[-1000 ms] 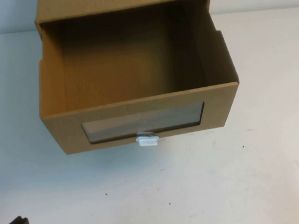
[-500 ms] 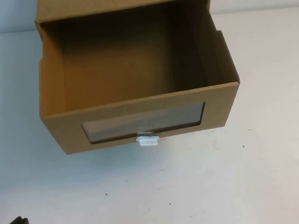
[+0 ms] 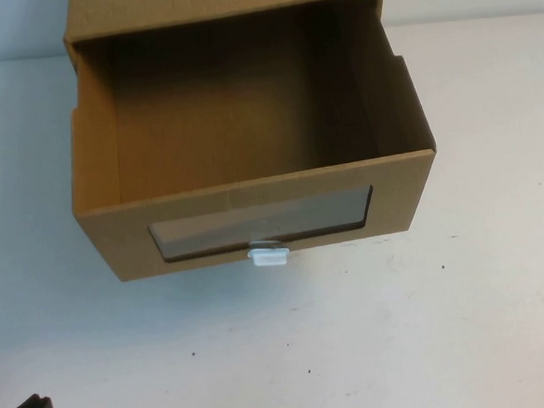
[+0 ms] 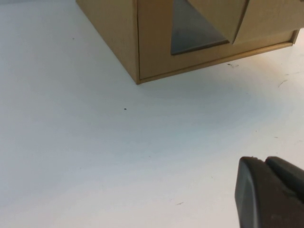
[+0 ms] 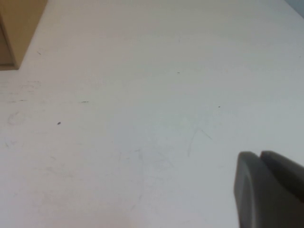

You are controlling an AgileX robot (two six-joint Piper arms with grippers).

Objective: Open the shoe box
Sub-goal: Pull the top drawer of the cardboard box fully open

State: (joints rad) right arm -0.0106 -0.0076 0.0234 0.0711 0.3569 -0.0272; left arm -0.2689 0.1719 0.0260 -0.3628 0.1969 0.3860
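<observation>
Shoe box (image 3: 106, 234): brown card, drawer type, on the white worktop (image 3: 403, 335). It sits at the far edge, somewhat left of the middle.
Outer sleeve (image 3: 211, 3): at the far edge of the worktop, open mouth facing the near edge.
Drawer (image 3: 238, 122): stands drawn well out of the sleeve toward the near edge. Its inner floor and side walls are in plain sight, all plain brown card. The box reads as open.
Front panel (image 3: 402, 195): faces the near edge and is skewed a little, its right end lying farther back than its left.
Window (image 3: 264, 221): clear rectangular pane set in the front panel.
Pull tab (image 3: 269, 255): small and white, at the lower middle of the front panel, just under the window. Nothing touches it.
Left gripper (image 4: 263, 162): low at the near left corner of the worktop, well apart from the box. Jaws pressed together, holding nothing. The left wrist view shows a lower corner of the box and part of the window ahead of it.
Right gripper (image 5: 260, 156): over bare worktop, well apart from the box. Jaws fully closed, holding nothing. Only a sliver of the box's corner shows in the right wrist view.
Contact: neither gripper touches the box.
</observation>
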